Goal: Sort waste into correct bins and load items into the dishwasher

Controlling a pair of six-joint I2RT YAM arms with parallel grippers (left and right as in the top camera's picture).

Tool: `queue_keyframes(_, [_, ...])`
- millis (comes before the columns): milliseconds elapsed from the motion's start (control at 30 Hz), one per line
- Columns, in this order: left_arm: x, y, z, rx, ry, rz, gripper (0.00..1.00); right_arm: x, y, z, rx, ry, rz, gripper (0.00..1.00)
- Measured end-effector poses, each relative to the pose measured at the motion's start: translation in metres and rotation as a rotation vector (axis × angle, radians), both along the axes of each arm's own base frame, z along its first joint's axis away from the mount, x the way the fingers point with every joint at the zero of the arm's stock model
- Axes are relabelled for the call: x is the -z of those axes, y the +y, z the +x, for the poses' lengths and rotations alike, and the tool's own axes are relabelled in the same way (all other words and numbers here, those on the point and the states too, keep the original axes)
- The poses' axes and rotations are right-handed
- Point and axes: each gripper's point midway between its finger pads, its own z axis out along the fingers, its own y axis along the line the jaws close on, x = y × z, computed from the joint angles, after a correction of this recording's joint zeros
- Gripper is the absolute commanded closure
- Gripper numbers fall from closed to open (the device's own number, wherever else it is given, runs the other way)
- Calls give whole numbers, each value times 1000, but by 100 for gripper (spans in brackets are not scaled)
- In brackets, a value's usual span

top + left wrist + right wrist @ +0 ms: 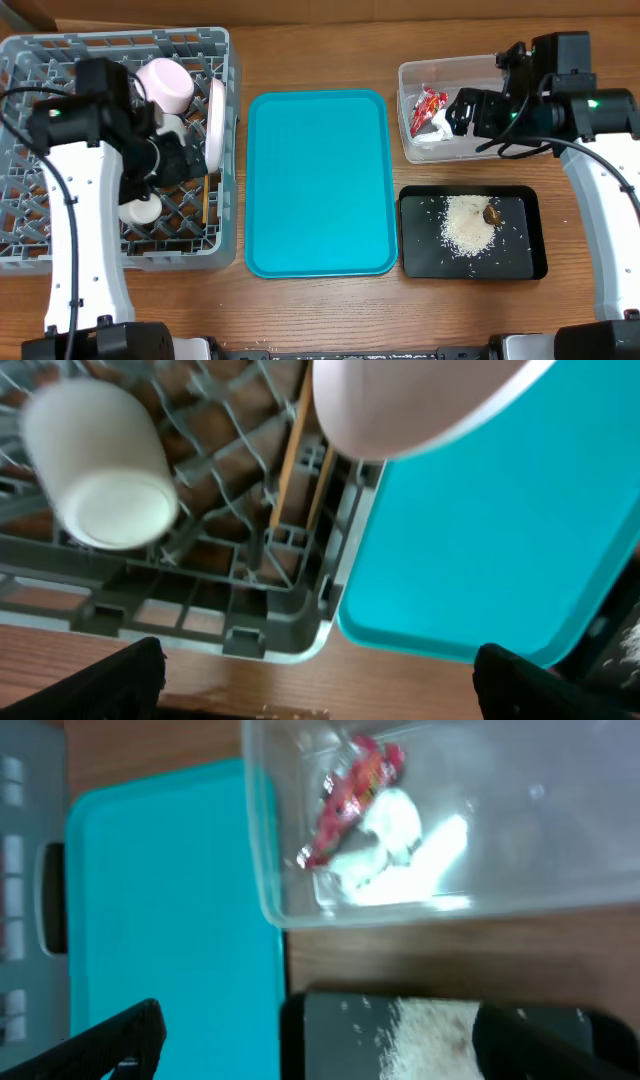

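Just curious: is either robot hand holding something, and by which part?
Nothing is held. The left hand, over the dish rack, and the right hand, over the clear tub, both stand open.

PLACE: a robotics lab bench, dressed as a dishwashing station | SIGNS: a left arm [75,230] and right arm [610,230], white-shelled and cabled, flanked a wooden table [320,60] | PROPS: a grey dish rack [30,255], teal tray [320,180], clear tub [440,70] and black tray [420,250] sat on the table
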Motion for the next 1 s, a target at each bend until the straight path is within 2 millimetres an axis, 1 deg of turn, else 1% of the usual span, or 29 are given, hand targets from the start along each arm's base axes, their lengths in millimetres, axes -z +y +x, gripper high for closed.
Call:
queue_keyframes(67, [15,-7,-5,32,25,4,0,7,-6,-11,25,57,-22,0])
queue_keyframes(133, [28,-14,-13,63,30,10,0,11,-9,-18,38,91,-39,0])
queue_keyframes(200, [33,-21,-22,91,3,18,0,13,-12,-21,48,104,-54,0])
queue_keyframes(233, [33,-24,-25,107,-33,26,0,13,-14,-21,53,97,-61,0])
queue_keyframes(267, [30,-27,-28,128,-85,35,0,13,-15,-21,57,86,-64,0])
queue_keyframes(333, [16,-35,-34,178,-234,63,0,10,-16,-21,68,18,-68,0])
queue_keyframes(367, [9,-38,-39,194,-295,74,0,8,-17,-25,74,-14,-68,0])
queue_keyframes(400, [0,-41,-44,209,-368,85,0,5,-18,-34,78,-37,-67,0])
queue_keyframes(467, [-16,-46,-56,231,-498,98,0,-4,-19,-48,91,-138,-61,0])
queue_keyframes(633, [-47,-44,-95,225,-736,121,0,-16,-26,-106,122,-294,-78,0])
queue_keyframes(700, [-57,-44,-103,221,-799,125,0,-18,-29,-118,130,-311,-86,0])
queue_keyframes(800, [-64,-44,-110,217,-844,128,0,-11,-31,-135,136,-284,-95,0])
queue_keyframes(900, [-61,-44,-113,218,-829,127,0,-10,-32,-140,139,-275,-99,0])
queue_keyframes(1000, [-54,-43,-116,221,-798,125,0,-8,-32,-139,139,-265,-101,0])
